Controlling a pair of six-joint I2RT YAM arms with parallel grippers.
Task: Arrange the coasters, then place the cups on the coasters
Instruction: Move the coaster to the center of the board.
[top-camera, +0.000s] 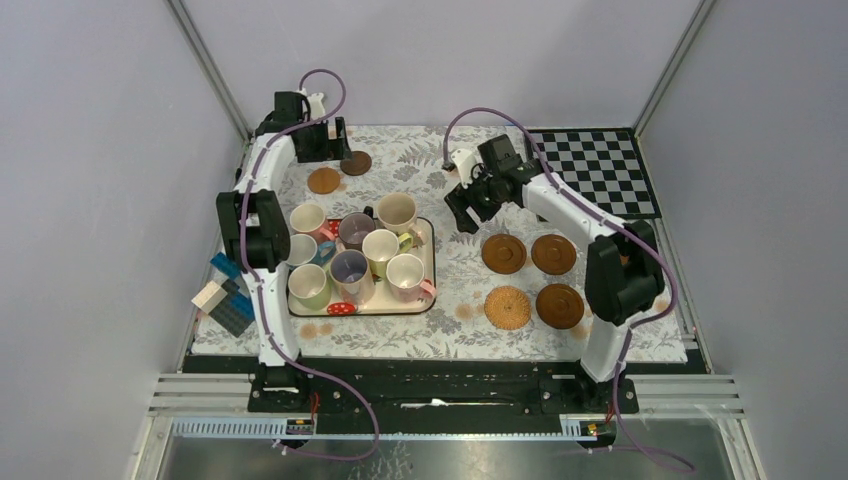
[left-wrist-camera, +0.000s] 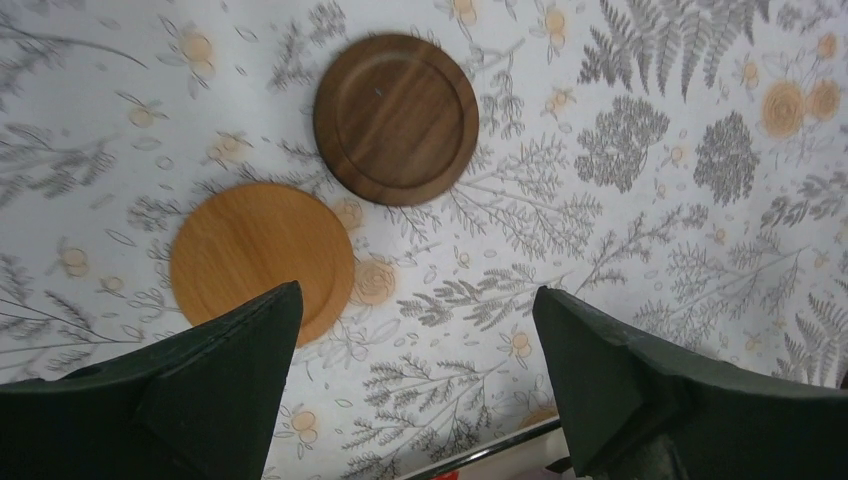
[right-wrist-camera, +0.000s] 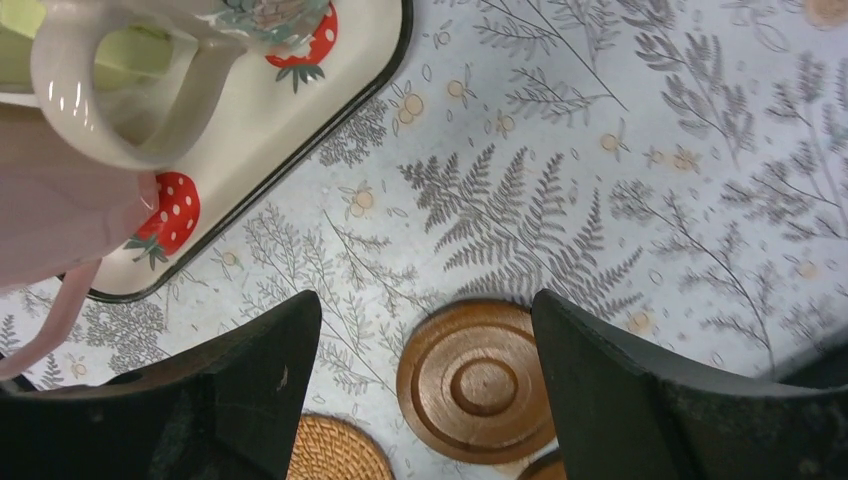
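four coasters (top-camera: 504, 253) are laid in a square on the right part of the table (top-camera: 440, 330), three of dark wood and one woven (top-camera: 508, 307). two more, a light one (left-wrist-camera: 262, 262) and a dark one (left-wrist-camera: 396, 118), are seen just beside each other at the far left. eight cups (top-camera: 397, 212) are crowded on the strawberry tray (top-camera: 400, 308), none on a coaster. the left fingers (left-wrist-camera: 220, 390) are held wide apart and empty above the two far coasters. the right fingers (right-wrist-camera: 640, 400) are spread and empty between tray and square. a checkerboard mat (top-camera: 600, 170) is seen at the far right corner.
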